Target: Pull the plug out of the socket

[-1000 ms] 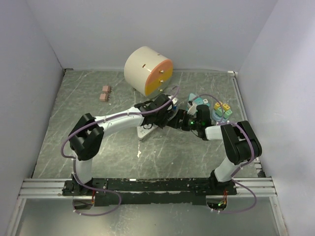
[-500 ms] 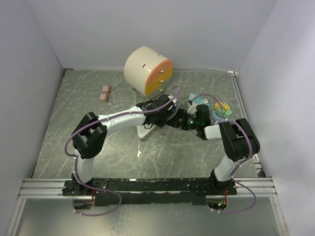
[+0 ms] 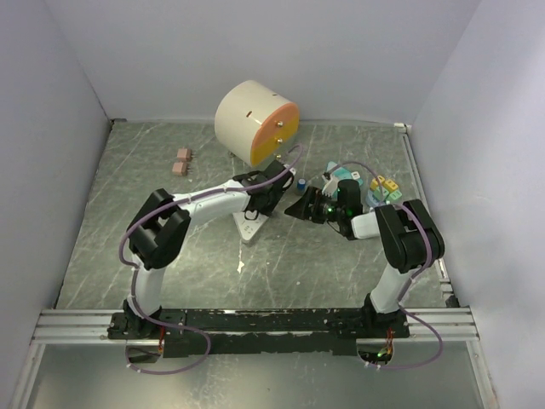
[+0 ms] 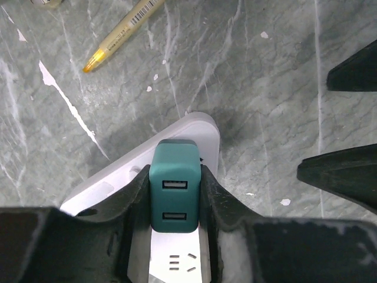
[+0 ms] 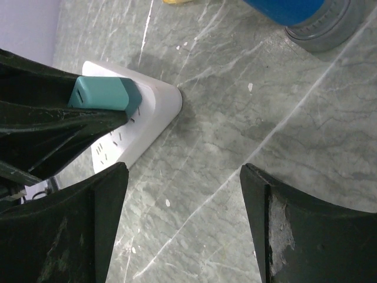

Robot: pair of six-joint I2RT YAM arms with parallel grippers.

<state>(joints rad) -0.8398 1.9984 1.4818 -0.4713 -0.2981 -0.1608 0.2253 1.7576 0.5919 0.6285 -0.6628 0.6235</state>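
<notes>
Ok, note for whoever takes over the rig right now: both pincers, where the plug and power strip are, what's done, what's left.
Left pincer: shut on the teal USB charger plug, a finger on each side.
Right pincer: open, empty, near the rounded end of the white power strip, not touching it.
Plug: upright, seated near that end of the strip.
Done: plug gripped.
Left: pull it straight out. Nothing pins the strip, so it may lift; the right pincer could probably hold it down.
</notes>
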